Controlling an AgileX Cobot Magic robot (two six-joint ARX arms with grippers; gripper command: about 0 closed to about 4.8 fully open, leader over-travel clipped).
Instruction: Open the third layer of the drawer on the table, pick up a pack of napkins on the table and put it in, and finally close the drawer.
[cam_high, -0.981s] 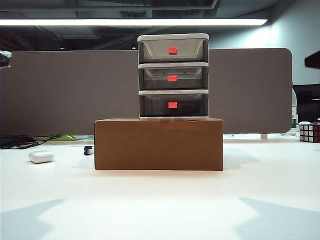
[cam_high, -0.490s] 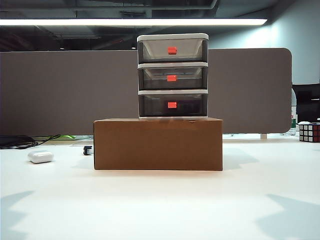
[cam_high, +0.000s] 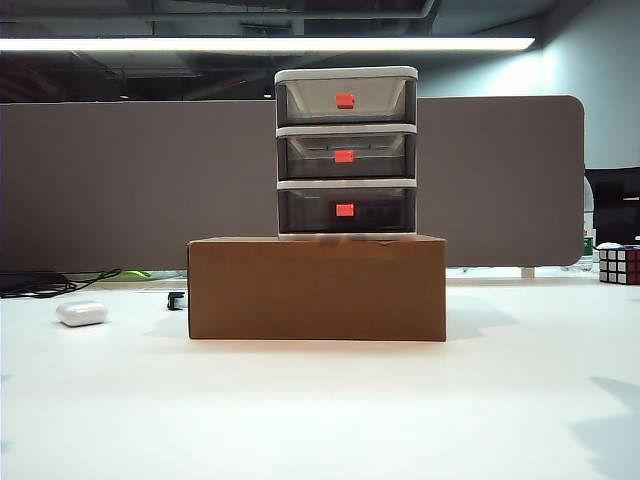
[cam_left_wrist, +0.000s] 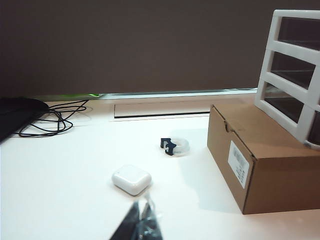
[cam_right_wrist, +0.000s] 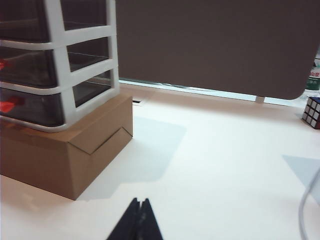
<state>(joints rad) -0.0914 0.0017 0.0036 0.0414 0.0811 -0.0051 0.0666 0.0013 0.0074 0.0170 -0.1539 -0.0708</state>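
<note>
Smoky plastic: drawer (cam_high: 346, 153) on the box (cam_high: 316, 288), third layer (cam_high: 346, 210) shut.
Change: arm shadows have slid off the tabletop (cam_high: 320, 410) edges.
End effectors: left end effector (cam_left_wrist: 141, 227) and right end effector (cam_right_wrist: 136, 222) pressed together, empty, low over the tabletop.
Napkins: not visible on the tabletop.
Meaning: task likely finished.

brown cardboard box (cam_high: 316, 288), white pebble case (cam_high: 81, 313) at left, rubik's cube (cam_high: 619, 265) far right, black cables (cam_left_wrist: 47, 119)

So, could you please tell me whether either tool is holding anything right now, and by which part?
Nothing is held: the left tool and the right tool are both shut and empty above the table.
</note>
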